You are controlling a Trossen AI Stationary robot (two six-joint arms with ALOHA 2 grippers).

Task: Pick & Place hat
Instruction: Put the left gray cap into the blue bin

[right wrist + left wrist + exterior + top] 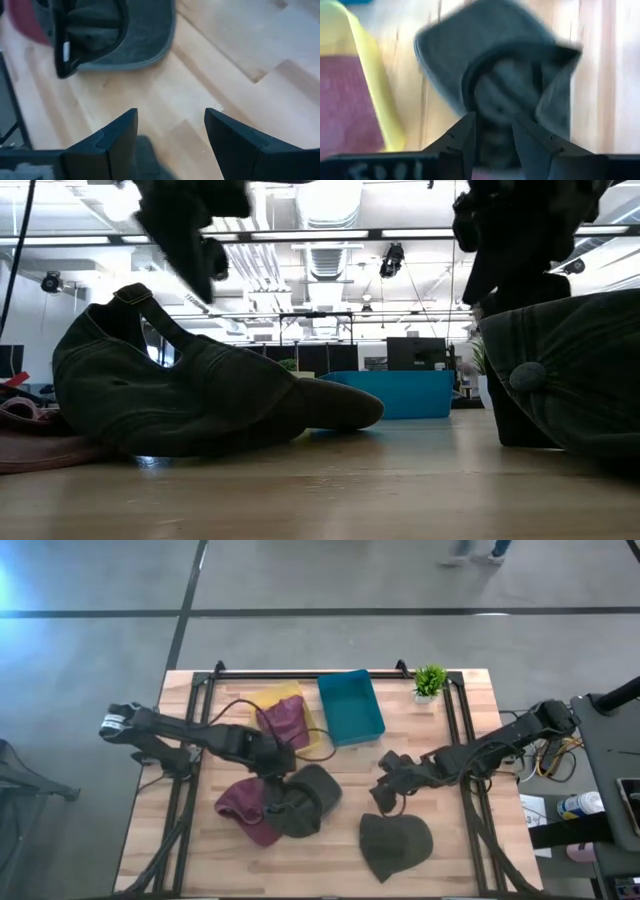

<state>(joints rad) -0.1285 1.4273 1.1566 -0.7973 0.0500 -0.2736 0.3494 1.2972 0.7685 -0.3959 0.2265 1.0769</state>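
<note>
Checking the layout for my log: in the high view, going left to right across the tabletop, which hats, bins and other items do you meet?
Maroon hat → yellow bin with a maroon hat inside → dark grey cap → teal bin → dark green hat → small potted plant.

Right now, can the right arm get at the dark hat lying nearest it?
Probably yes: the right gripper hangs open just above the dark hat, with bare table around it and nothing between them.

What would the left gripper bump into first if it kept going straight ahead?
Probably the dark grey cap. The left gripper is open and points right at it, though how far off it is isn't clear.
</note>
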